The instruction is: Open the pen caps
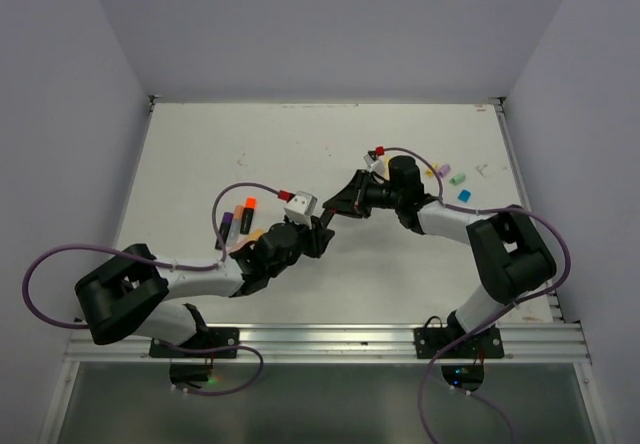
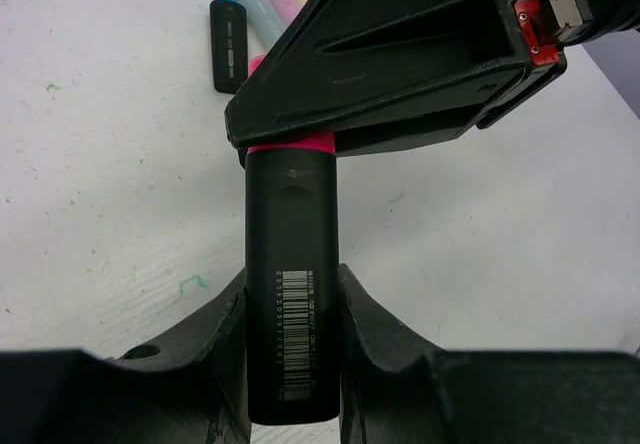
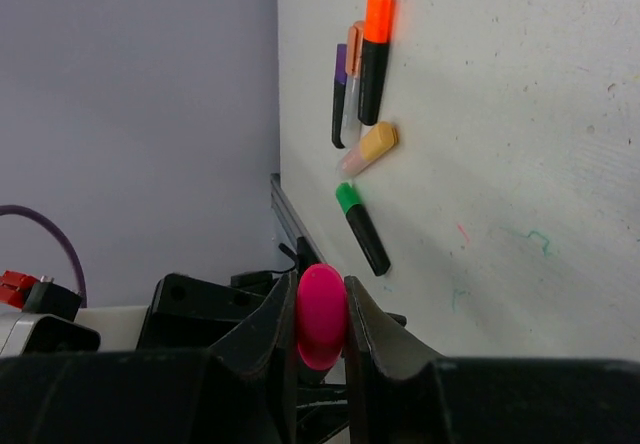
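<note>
My left gripper is shut on the black barrel of a pen, held above the table. The pen's pink cap sits at the barrel's far end. My right gripper is shut on that cap, its black fingers meeting the pen from the side. Only a thin pink band shows between barrel and fingers. Capped pens lie on the table: an orange-capped black one, a purple-capped one, a green-capped black one and a peach pastel one.
Small loose caps, green and cyan, lie at the right of the table. A black pen with a blue tip and pastel pens lie behind the right gripper. Walls close in on three sides.
</note>
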